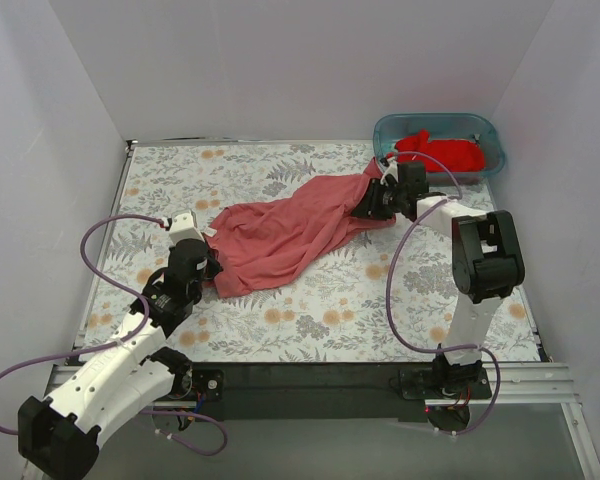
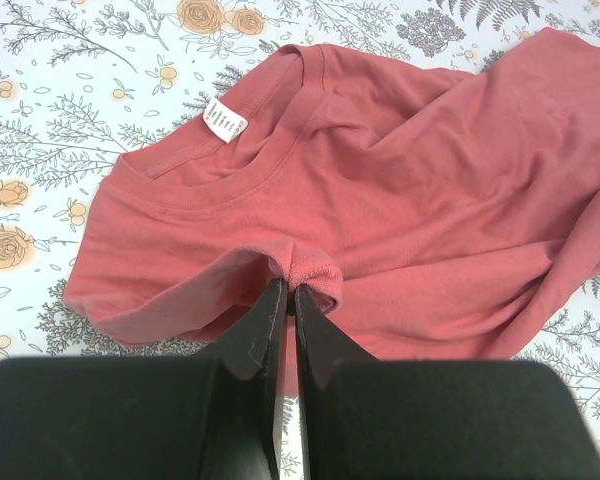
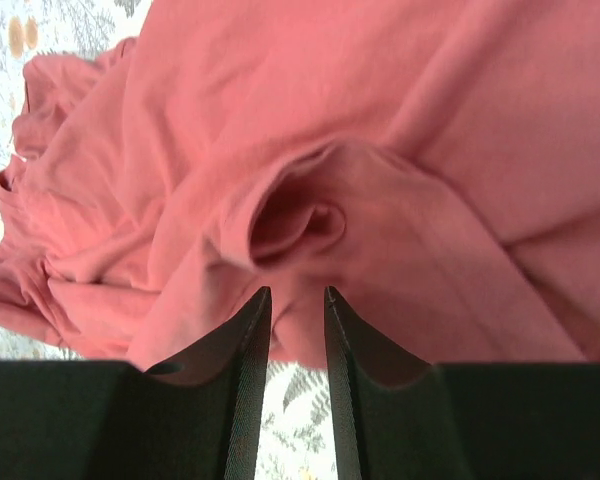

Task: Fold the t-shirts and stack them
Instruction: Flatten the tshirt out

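Note:
The dusty salmon-red t-shirt [image 1: 280, 235] lies crumpled and stretched across the middle of the floral table, between my two grippers. My left gripper [image 1: 208, 262] is shut on a fold of its edge near the collar, as the left wrist view [image 2: 290, 285] shows, with the shirt [image 2: 410, 180] spread beyond it and its white neck label [image 2: 223, 121] facing up. My right gripper [image 1: 368, 205] is at the shirt's far right end, raised a little. In the right wrist view [image 3: 297, 292] its jaws stand narrowly apart with bunched cloth [image 3: 380, 120] beyond them. The brighter red t-shirt [image 1: 442, 152] lies crumpled in the tub.
The teal plastic tub [image 1: 385, 130] stands at the back right corner, just behind my right gripper. White walls enclose the table on three sides. Purple cables loop beside both arms.

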Available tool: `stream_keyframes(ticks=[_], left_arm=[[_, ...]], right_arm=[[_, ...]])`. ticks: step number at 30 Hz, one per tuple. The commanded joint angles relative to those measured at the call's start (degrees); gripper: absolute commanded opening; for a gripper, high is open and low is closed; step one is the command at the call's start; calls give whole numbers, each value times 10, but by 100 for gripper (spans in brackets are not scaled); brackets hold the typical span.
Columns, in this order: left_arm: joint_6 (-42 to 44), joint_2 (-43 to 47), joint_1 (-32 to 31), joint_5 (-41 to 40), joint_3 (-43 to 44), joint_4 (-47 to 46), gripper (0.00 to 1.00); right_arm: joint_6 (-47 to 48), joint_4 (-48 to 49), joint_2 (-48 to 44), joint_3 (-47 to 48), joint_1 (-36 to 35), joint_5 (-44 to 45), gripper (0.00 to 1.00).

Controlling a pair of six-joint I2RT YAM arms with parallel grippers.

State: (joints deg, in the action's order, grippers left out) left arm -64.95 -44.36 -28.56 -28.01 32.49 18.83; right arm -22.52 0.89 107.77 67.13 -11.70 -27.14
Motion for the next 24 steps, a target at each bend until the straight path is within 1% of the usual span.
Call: stream_keyframes(ticks=[1,4,7,10,13,17,21,24], left_arm=[[4,1,3,-3,-2,-9,0],[5,-3,3,-1,-1,-11,0],[6,-6,3,1,-1,-12,0],[7,-11,3,3,-1,-11,0],[8,-13,3,5,-1,-12,0],[8,-18,3,6,-1,-13,0],[8,-17,3,7,0,-13,0],[8,-16,3,7,-1,-13,0]], right_arm=[[-9,37,30,40,-2,-20,34],[-22,48,59,60,-5,-31,37],[-29,53,80,78,-14,-36,42],[-39,59,90,92,-19,-36,52],[-52,64,99,106,-24,-40,55],[-58,64,117,125,-28,-44,56],[-64,65,126,128,-31,-44,50],[-64,65,127,121,-31,-39,50]])
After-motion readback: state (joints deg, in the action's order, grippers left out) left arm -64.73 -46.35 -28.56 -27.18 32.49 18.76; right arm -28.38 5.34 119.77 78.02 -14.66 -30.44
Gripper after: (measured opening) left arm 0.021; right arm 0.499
